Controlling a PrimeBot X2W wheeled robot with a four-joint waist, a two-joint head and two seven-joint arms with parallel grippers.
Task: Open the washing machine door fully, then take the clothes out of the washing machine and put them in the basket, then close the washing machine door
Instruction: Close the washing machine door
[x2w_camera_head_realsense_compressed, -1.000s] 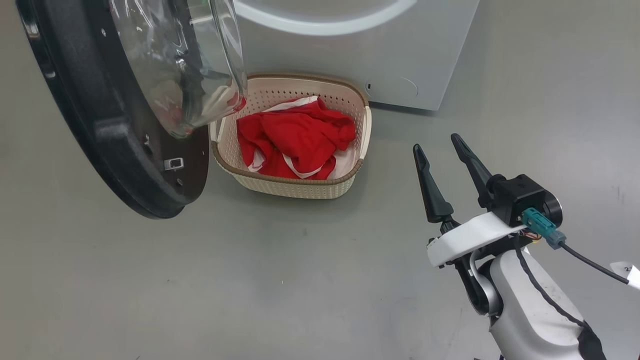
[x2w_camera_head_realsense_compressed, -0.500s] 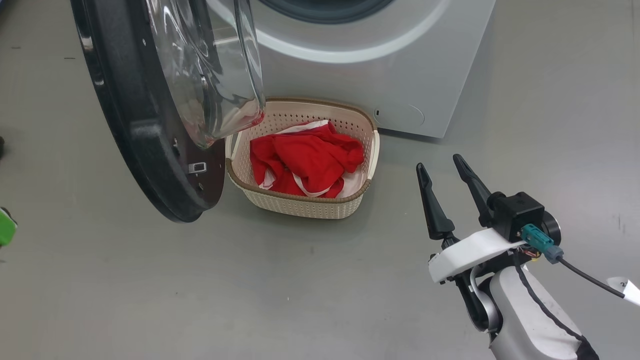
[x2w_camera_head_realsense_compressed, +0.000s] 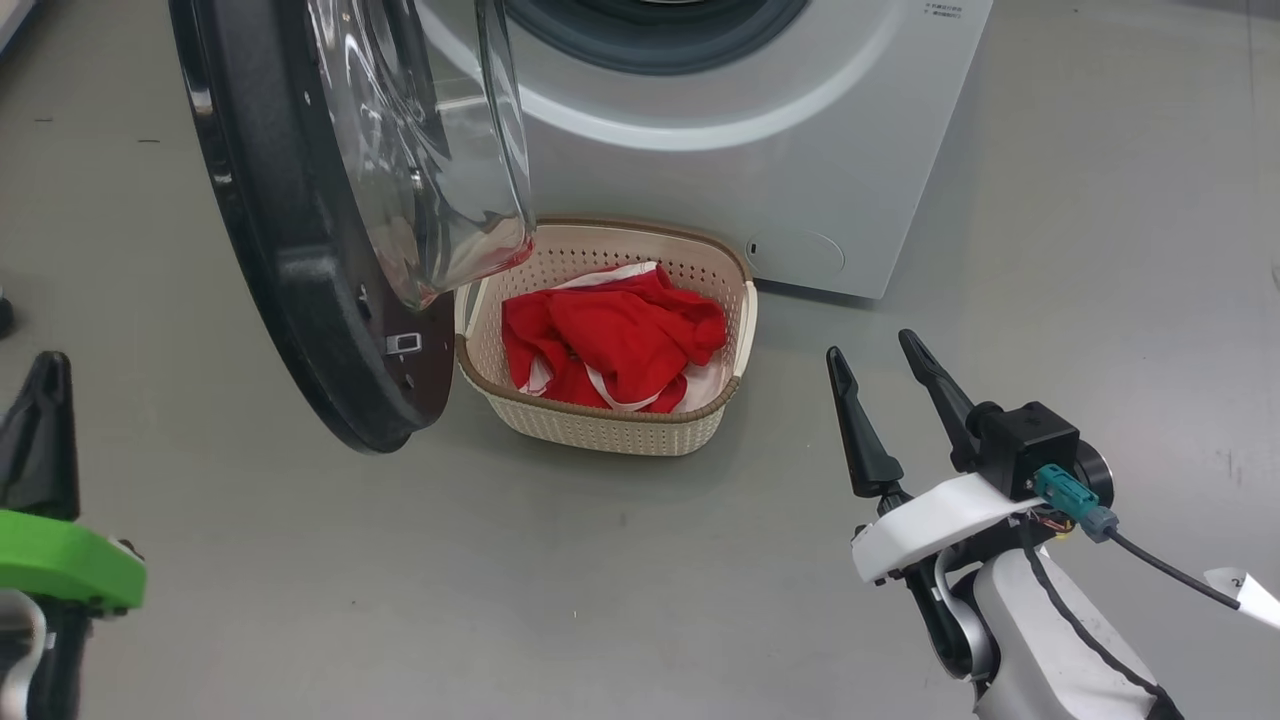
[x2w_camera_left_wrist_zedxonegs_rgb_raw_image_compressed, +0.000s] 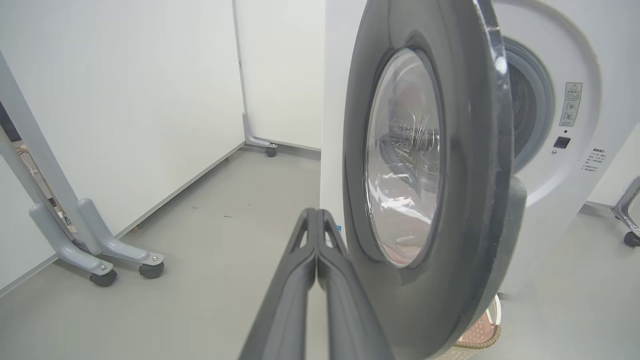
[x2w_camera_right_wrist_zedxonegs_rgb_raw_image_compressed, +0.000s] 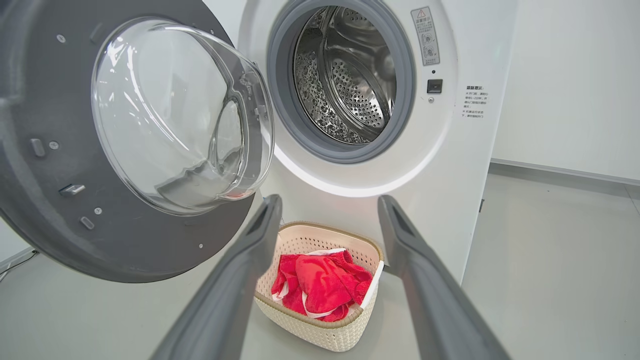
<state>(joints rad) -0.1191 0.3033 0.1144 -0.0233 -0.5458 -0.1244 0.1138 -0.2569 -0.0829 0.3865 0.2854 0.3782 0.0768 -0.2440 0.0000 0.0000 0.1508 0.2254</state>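
Grey floor (x2w_camera_head_realsense_compressed: 620, 580) is seen from the head, with the washing machine (x2w_camera_head_realsense_compressed: 800, 180) ahead and its door (x2w_camera_head_realsense_compressed: 290, 260) swung out to the left. The clothes (x2w_camera_head_realsense_compressed: 610, 340) are heaped in the basket (x2w_camera_head_realsense_compressed: 600, 408), just before the machine's front. The right end effector (x2w_camera_head_realsense_compressed: 869, 344) is held spread and empty, well apart from the door.

From the left wrist, the left end effector (x2w_camera_left_wrist_zedxonegs_rgb_raw_image_compressed: 316, 215) is shown pressed together – the door's outer face lies just to its right, so this arm is judged nearer for pushing it shut.

From the right wrist, bare steel is seen in the drum (x2w_camera_right_wrist_zedxonegs_rgb_raw_image_compressed: 350, 75).
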